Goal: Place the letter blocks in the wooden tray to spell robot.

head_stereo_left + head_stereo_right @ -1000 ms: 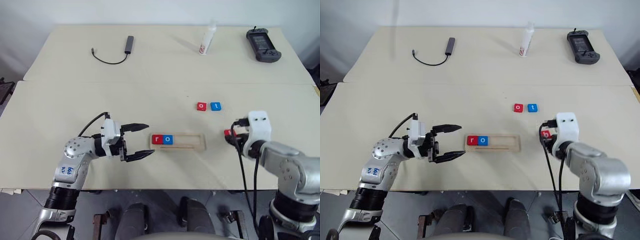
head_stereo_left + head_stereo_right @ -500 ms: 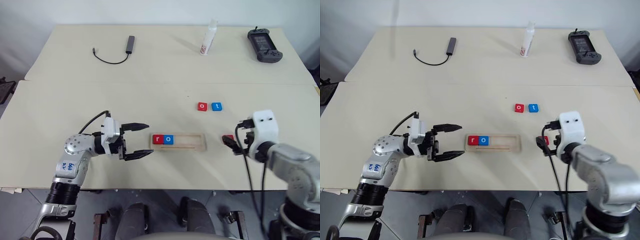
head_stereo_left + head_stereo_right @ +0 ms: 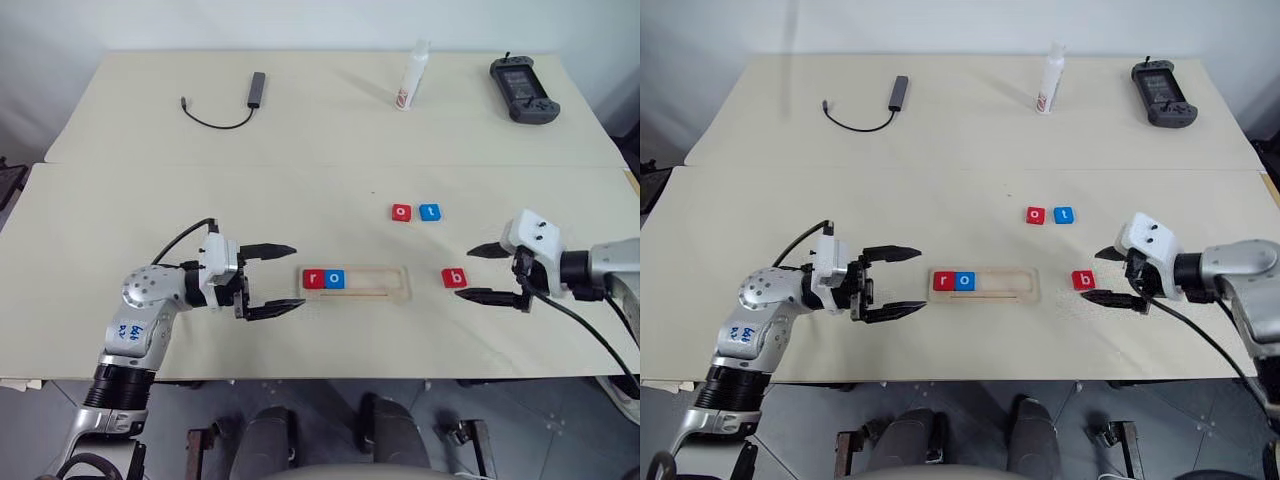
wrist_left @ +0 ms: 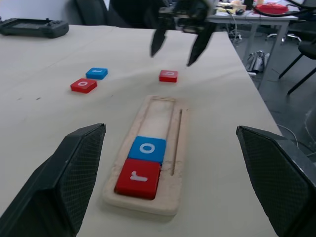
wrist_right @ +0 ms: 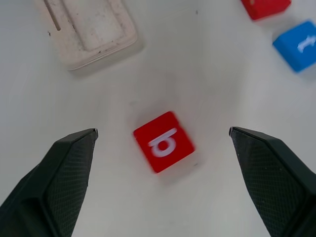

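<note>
You see the red b block (image 3: 1083,280) lying flat on the table (image 3: 960,170), between the wooden tray (image 3: 985,284) and the wide-open right gripper (image 3: 1110,274).

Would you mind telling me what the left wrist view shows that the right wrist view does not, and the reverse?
Left wrist view alone: the red r block and blue o block seated in the wooden tray, the open right gripper beyond the b block, and the handheld console.

Right wrist view alone: a close look straight down on the b block, lying free on the table.

Both: the tray's vacant end, the b block, the loose red o block and blue t block.
</note>
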